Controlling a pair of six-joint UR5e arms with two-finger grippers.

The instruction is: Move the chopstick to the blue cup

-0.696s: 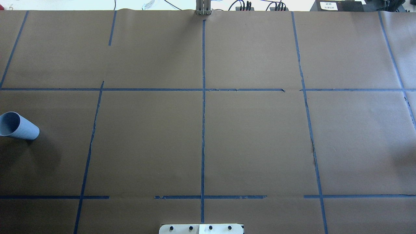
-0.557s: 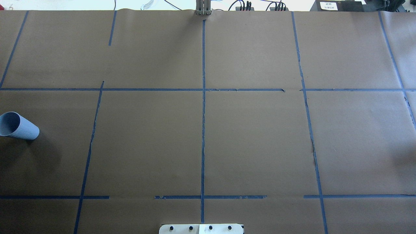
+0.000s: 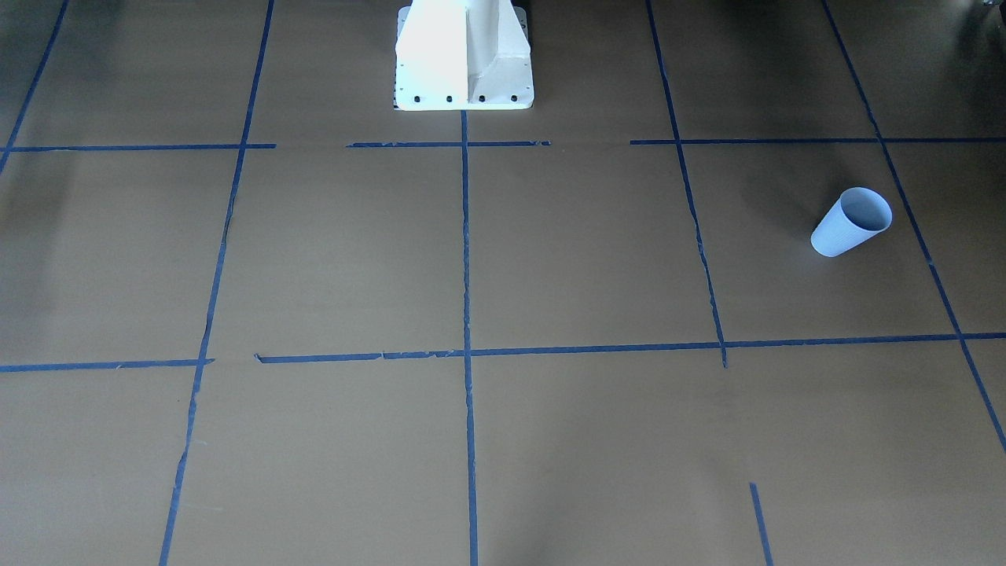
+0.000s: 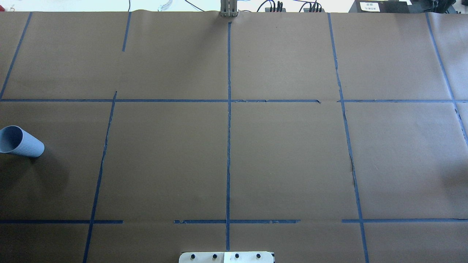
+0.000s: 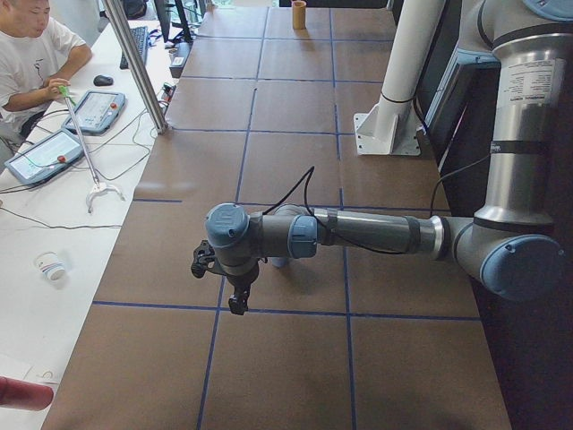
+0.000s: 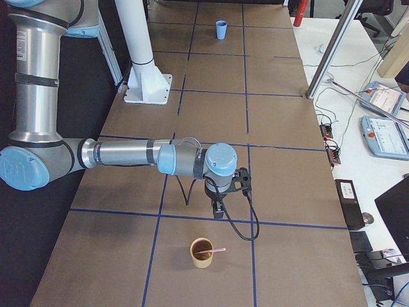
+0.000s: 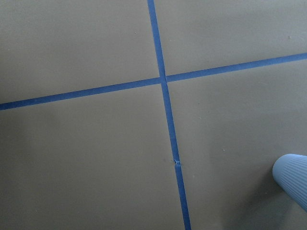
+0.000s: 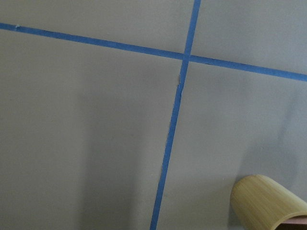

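Chopstick [image 6: 217, 250] in exterior right, not overhead

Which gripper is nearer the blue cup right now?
Left. The left gripper hangs close beside the blue cup; the right gripper is far off, next to the wooden cup.

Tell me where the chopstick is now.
In the exterior right view, the chopstick rests in the tan cup at the table's right end, near the right gripper.
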